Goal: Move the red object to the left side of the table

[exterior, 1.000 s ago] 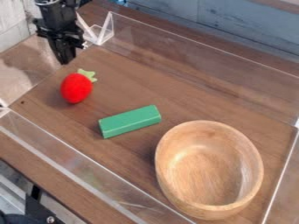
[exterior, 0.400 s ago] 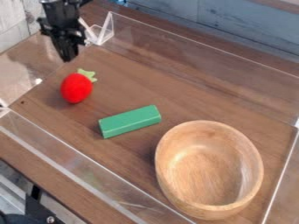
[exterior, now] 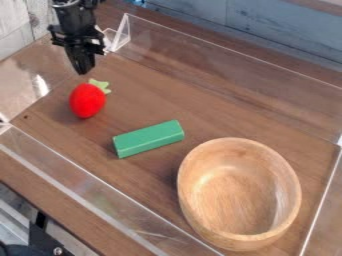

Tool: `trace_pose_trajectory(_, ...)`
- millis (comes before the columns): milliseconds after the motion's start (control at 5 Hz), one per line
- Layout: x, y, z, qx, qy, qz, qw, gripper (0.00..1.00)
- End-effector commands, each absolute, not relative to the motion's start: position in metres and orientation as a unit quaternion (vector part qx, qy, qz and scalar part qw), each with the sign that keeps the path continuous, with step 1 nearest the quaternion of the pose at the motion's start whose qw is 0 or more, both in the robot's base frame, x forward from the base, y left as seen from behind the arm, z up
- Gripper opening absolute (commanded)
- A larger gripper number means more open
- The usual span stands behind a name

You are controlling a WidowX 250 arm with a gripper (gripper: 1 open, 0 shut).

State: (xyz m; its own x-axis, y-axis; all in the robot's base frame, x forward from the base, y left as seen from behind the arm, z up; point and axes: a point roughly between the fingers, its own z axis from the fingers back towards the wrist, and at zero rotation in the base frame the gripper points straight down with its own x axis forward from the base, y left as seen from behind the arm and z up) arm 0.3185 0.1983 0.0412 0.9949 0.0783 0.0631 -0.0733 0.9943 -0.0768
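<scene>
The red object (exterior: pixel 88 99), a small round strawberry-like toy with a green leafy stem, lies on the dark wood-grain table (exterior: pixel 227 95) toward its left part. My black gripper (exterior: pixel 83 66) hangs just above and behind the toy, pointing straight down. Its fingers are pressed together and hold nothing. The fingertips end a little short of the toy's stem, and I cannot tell whether they touch it.
A green rectangular block (exterior: pixel 147 138) lies near the middle of the table. A large wooden bowl (exterior: pixel 241 193) stands at the front right. Low clear acrylic walls (exterior: pixel 80 185) edge the tabletop, with a clear bracket (exterior: pixel 118 32) at the back left corner.
The gripper has shifted slightly right and down toward the red toy's stem. The toy, block and bowl have not moved.
</scene>
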Motion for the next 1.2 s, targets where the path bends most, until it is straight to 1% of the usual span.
trace_pose_trajectory(0, 0.333, 0.197, 0.057, -0.027, -0.060, 0.040, 0.997, 0.00)
trace_pose_trajectory(400, 0.355, 0.206, 0.047, -0.041, -0.055, 0.017, 0.998, 0.00)
trace_pose_trajectory(600, 0.353, 0.195, 0.044, -0.047, -0.053, 0.009, 0.997, 1.00)
trace_pose_trajectory(800, 0.361, 0.194, 0.056, -0.055, -0.051, -0.007, 0.997, 1.00)
trace_pose_trajectory(1000, 0.370, 0.188, 0.075, -0.062, -0.056, -0.021, 0.996, 1.00)
